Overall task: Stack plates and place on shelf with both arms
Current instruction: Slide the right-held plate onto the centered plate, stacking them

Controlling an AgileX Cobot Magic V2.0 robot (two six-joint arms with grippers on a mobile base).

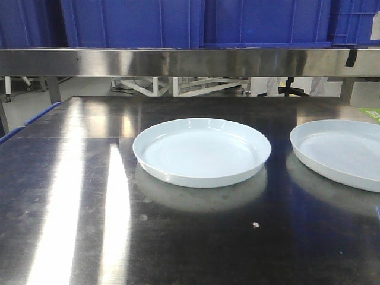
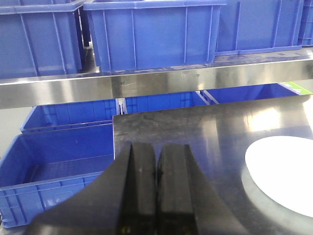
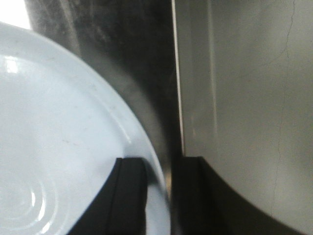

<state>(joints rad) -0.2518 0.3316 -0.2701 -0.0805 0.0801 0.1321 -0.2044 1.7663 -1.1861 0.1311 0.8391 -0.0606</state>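
Note:
Two white plates lie flat and apart on the steel tabletop (image 1: 71, 208): one in the middle (image 1: 202, 151), one at the right (image 1: 344, 151), cut off by the frame edge. Above and behind them runs the shelf's steel front rail (image 1: 178, 61). Neither gripper shows in the front view. My left gripper (image 2: 156, 161) is shut with nothing in it, hovering over the table's left part, a plate (image 2: 283, 176) off to its right. My right gripper (image 3: 161, 164) straddles the rim of a plate (image 3: 58, 137), one finger (image 3: 132, 196) inside and one outside, with a small gap still showing.
Blue crates (image 1: 130, 24) fill the shelf above the rail (image 2: 146, 85). More open blue crates (image 2: 58, 161) stand lower down, beyond the table's left edge. The table's right edge drops to grey floor (image 3: 244, 98) just beside the right plate.

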